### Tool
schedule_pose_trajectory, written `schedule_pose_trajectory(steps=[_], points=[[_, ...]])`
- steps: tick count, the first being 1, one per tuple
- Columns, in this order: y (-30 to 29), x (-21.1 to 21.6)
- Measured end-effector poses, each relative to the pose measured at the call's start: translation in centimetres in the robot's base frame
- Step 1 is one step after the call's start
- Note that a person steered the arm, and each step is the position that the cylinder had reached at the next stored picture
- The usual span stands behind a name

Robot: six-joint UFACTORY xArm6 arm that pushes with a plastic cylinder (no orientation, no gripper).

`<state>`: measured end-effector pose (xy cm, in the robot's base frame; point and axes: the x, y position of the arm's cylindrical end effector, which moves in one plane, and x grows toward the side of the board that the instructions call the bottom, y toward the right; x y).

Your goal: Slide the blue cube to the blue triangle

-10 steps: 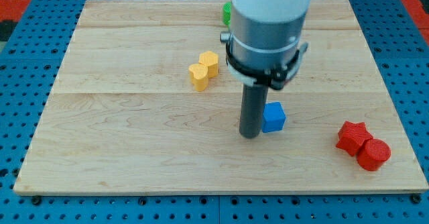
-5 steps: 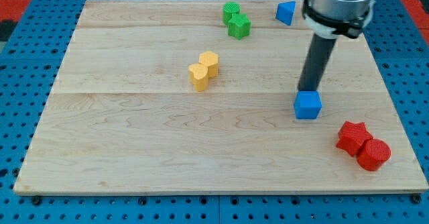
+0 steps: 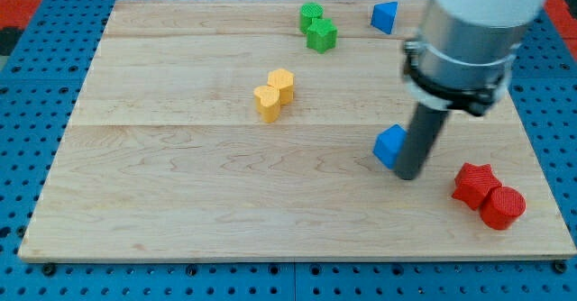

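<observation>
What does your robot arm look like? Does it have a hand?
No hand. My arm is a fat white tube with a grey metal band and a thin black ring below it. Out of that sticks a straight dark rod, ending at my tip.

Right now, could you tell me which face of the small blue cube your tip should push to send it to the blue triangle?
Push its lower face, coming from the view's bottom. The blue cube lies below the blue triangle, which sits near the view's top. My tip is against its right side, so I would probably move round first.
</observation>
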<state>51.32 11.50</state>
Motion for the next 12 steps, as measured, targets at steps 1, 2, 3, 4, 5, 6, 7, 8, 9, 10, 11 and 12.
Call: schedule_pose_trajectory(steps=[1,2,3,4,5,6,7,8,9,10,11,12], points=[[2.3,-7.6],[3.2,-14.6],[3.7,-11.9],[2.2,-7.8],[-3.4,-13.4],[0.8,-16.3],[4.0,-17.4],[4.1,-17.1],[5.6,-17.1],[7.9,-15.6],[10.0,-14.8],[11.2,-16.5]])
